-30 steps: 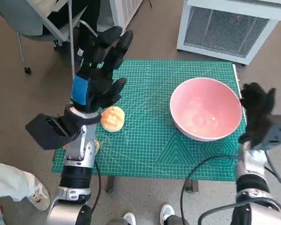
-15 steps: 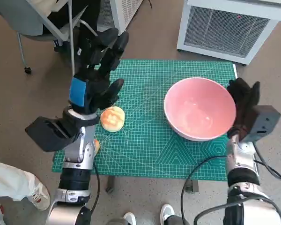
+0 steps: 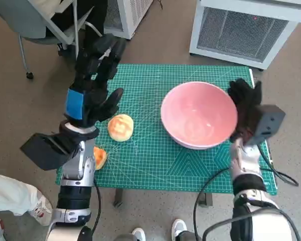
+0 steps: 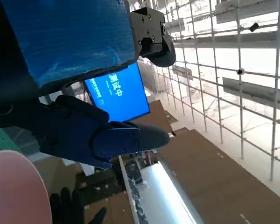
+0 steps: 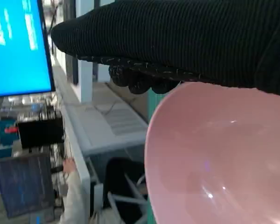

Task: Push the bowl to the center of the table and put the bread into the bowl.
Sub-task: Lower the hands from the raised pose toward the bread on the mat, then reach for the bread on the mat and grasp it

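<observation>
pushing is the step in hand: the right hand point(image 3: 246, 108) rests flat against the right side of the bowl point(image 3: 198, 121), fingers apart, grasping nothing. bowl sits right of middle in the frame, seemingly short of the mat's point(image 3: 155, 165) center, so a further nudge leftward looks needed. bread point(image 3: 120, 126) lies left of center on the mat. left hand point(image 3: 93, 83) hovers above it at upper left, fingers spread wide, apparently empty; it must next descend onto the bread.

Even, bright indoor light, soft shadows; wrist views blurred up close, windows glaring white
</observation>
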